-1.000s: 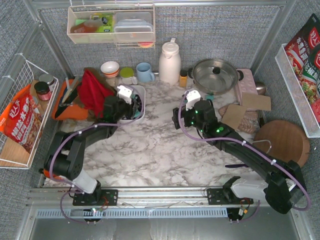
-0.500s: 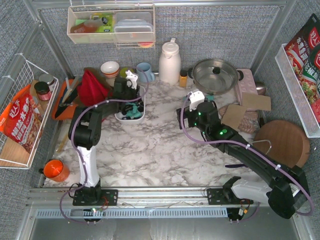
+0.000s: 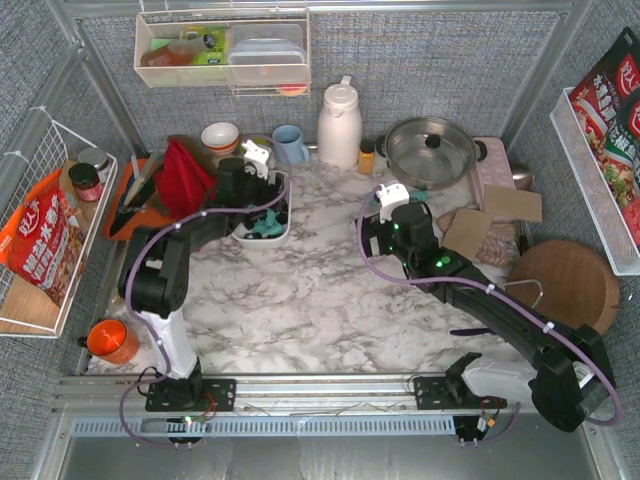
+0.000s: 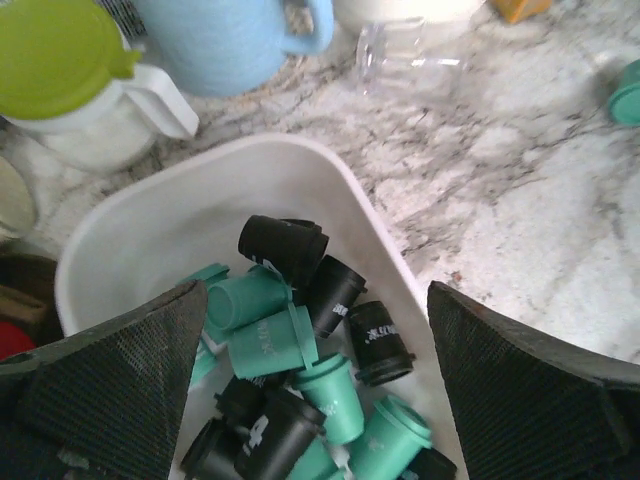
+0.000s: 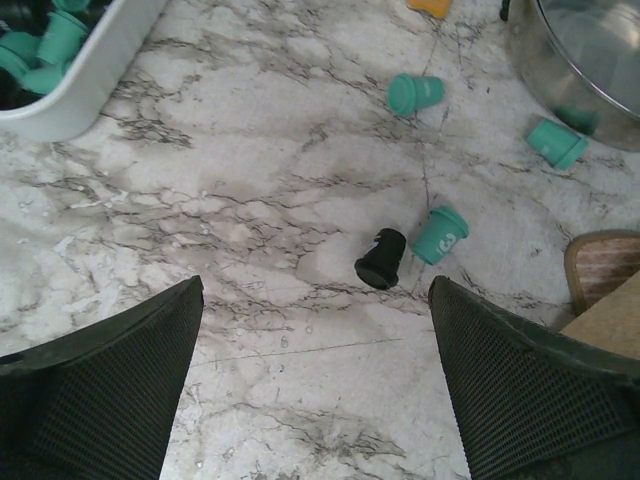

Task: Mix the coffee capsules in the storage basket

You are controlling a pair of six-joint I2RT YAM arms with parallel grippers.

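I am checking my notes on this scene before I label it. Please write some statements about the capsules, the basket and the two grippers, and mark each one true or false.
1. The storage basket holds both teal and black coffee capsules. True.
2. Every capsule is inside the basket. False: three teal capsules and one black capsule lie loose on the table.
3. The left gripper is shut on a capsule. False: its jaws stand open above the basket and hold nothing.
4. The right gripper is open and empty. True.
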